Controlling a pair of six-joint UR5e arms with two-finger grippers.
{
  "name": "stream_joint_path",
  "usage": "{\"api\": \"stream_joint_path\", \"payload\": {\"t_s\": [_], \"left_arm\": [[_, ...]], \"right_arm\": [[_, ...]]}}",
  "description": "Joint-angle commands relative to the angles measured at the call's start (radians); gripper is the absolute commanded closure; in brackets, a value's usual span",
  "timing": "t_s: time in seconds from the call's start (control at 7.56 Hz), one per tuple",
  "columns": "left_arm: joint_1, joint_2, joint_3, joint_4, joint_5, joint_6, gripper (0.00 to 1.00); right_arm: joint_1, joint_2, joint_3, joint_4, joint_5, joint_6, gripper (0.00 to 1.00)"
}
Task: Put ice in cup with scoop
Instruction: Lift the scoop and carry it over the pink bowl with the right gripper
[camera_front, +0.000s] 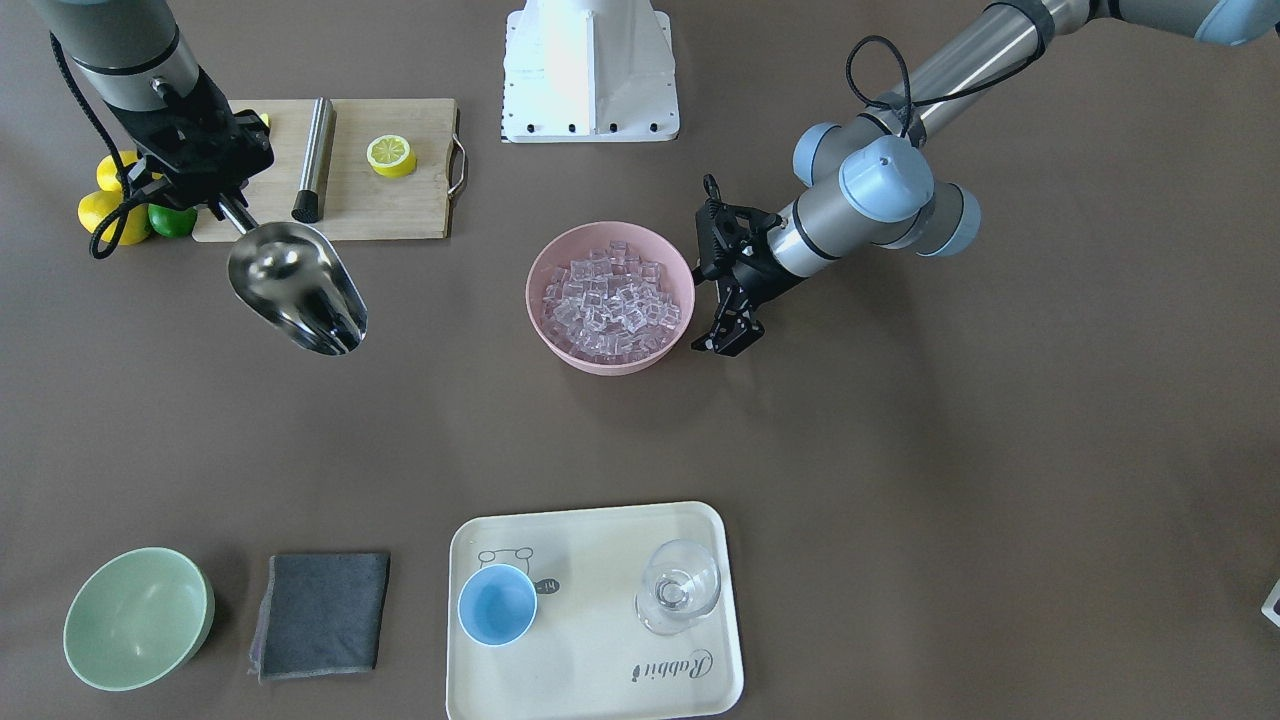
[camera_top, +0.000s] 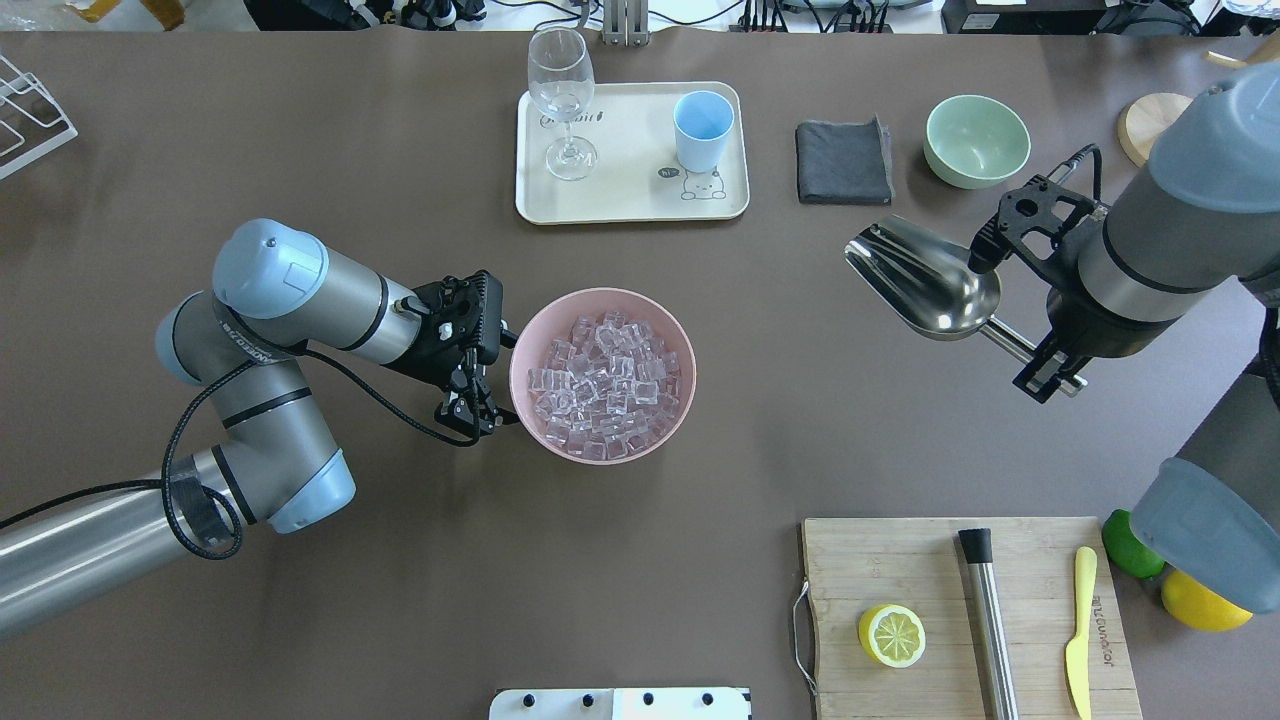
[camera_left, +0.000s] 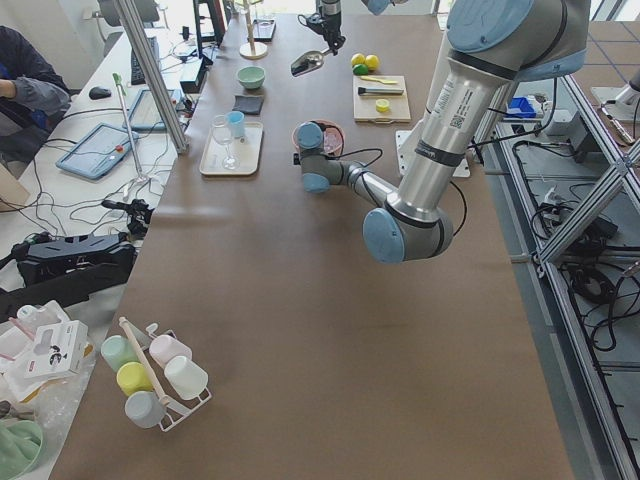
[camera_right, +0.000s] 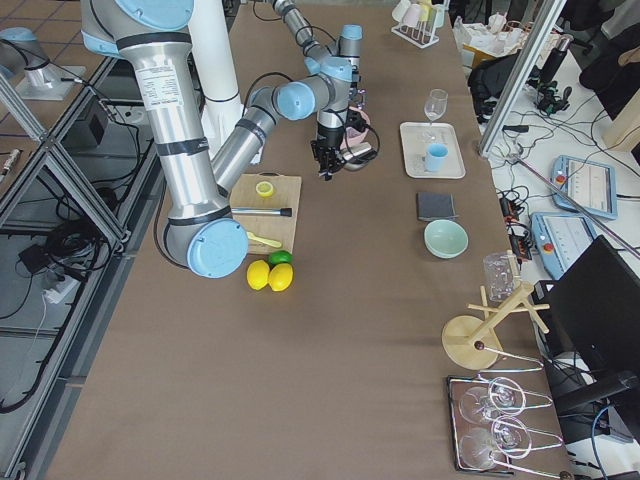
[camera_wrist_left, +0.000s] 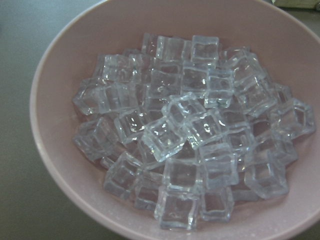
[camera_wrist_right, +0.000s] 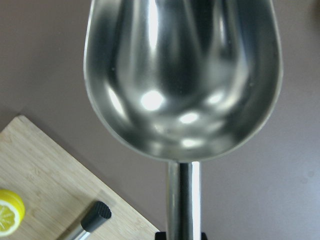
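Observation:
My right gripper (camera_front: 228, 208) is shut on the rod handle of the steel scoop (camera_front: 295, 285), which hangs empty above the table and also shows in the overhead view (camera_top: 925, 280) and the right wrist view (camera_wrist_right: 182, 75). The ice (camera_top: 600, 385) is heaped in a pink bowl (camera_top: 603, 297) at the table's middle and fills the left wrist view (camera_wrist_left: 190, 145). My left gripper (camera_top: 470, 415) is beside that bowl's rim, seemingly open and empty. The light-blue cup (camera_top: 702, 125) stands empty on a cream tray (camera_top: 630, 195) at the far side.
A clear wine glass (camera_top: 562, 90) shares the tray. A grey cloth (camera_top: 843, 160) and a pale green bowl (camera_top: 977, 140) lie to the tray's right. A cutting board (camera_top: 930, 570) near my right arm holds a steel cylinder (camera_top: 990, 620), a half lemon (camera_top: 891, 635) and a yellow knife.

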Motion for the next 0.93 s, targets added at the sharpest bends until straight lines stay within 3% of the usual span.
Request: {"api": "stream_joint_path", "payload": {"t_s": [0.0, 0.26, 0.53, 0.79], "left_arm": [[0.008, -0.005, -0.001, -0.012, 0.001, -0.002, 0.02], [0.013, -0.005, -0.001, -0.021, 0.002, -0.002, 0.02], [0.013, -0.005, -0.001, -0.029, 0.003, -0.002, 0.02], [0.013, -0.005, -0.001, -0.029, 0.003, -0.002, 0.02]], "right_arm": [[-0.004, 0.167, 0.054, -0.341, -0.133, -0.391, 1.00], [-0.023, 0.300, -0.004, -0.460, -0.205, -0.505, 1.00], [-0.031, 0.526, -0.197, -0.622, -0.225, -0.657, 1.00], [-0.069, 0.653, -0.306, -0.716, -0.286, -0.785, 1.00]]}}
